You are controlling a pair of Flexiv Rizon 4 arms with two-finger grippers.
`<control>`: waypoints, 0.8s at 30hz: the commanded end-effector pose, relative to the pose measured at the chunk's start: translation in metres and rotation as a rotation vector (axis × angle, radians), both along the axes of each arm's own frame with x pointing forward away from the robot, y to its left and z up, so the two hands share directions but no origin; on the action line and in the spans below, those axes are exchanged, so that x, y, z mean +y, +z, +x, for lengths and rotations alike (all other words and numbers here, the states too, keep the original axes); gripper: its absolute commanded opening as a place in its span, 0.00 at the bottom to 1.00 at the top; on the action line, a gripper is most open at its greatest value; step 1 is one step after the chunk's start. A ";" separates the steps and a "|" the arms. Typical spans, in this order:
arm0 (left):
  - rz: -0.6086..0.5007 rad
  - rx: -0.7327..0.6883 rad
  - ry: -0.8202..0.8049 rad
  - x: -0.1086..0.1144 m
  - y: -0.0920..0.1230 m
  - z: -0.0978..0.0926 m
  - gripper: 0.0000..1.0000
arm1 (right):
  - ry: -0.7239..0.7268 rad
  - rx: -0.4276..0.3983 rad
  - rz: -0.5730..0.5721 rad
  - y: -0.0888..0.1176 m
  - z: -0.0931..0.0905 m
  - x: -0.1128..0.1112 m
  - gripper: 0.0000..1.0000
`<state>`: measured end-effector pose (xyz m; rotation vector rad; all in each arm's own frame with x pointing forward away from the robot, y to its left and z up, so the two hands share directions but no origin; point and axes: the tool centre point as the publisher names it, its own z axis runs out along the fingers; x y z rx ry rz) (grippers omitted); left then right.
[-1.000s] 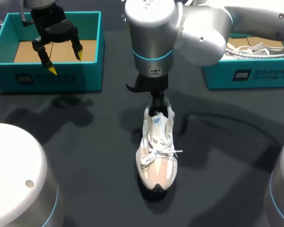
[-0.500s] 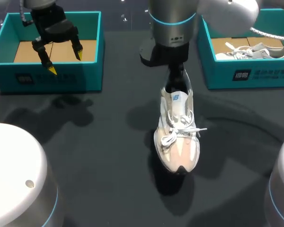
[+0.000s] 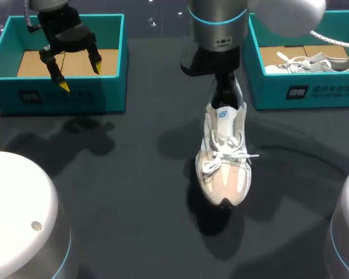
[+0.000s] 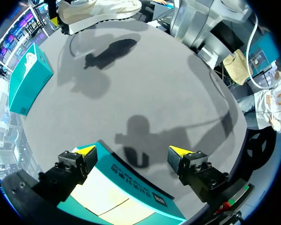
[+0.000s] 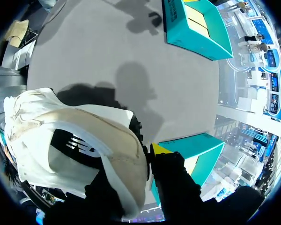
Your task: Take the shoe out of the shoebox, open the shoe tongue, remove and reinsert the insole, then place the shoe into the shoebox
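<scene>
A white and beige shoe (image 3: 224, 165) with loose white laces hangs over the middle of the dark table, toe toward the front edge, its shadow on the table beneath. My right gripper (image 3: 227, 93) is shut on the shoe's heel collar. In the right wrist view the shoe (image 5: 75, 154) fills the space beside one yellow fingertip (image 5: 159, 149), with the other finger hidden inside it. My left gripper (image 3: 75, 70) stands open over the left teal shoebox (image 3: 58, 96), nothing between its fingers. In the left wrist view that gripper (image 4: 133, 151) hangs above the box's front wall (image 4: 131, 185).
The left box shows only a brown cardboard floor (image 3: 35, 63). A second teal shoebox (image 3: 302, 93) at the back right holds another white shoe (image 3: 314, 61). Both boxes appear ahead of the right gripper, the left one (image 5: 192, 21) far off and the right one (image 5: 192, 150) close.
My right arm has carried the shoe to the right and a little toward the back, nearer the right shoebox. The left arm has not moved.
</scene>
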<state>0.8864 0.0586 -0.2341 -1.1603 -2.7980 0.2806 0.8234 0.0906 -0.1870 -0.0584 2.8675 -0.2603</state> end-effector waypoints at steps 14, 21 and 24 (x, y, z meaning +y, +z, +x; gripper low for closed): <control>0.001 -0.004 0.000 0.001 0.000 -0.001 1.00 | 0.092 -0.003 -0.090 0.073 0.104 -0.120 0.00; 0.001 -0.004 0.000 0.001 0.000 -0.001 1.00 | 0.099 -0.009 -0.111 0.081 0.146 -0.185 0.00; 0.001 -0.004 0.000 0.001 0.000 -0.001 1.00 | 0.090 -0.015 -0.128 0.086 0.161 -0.217 0.00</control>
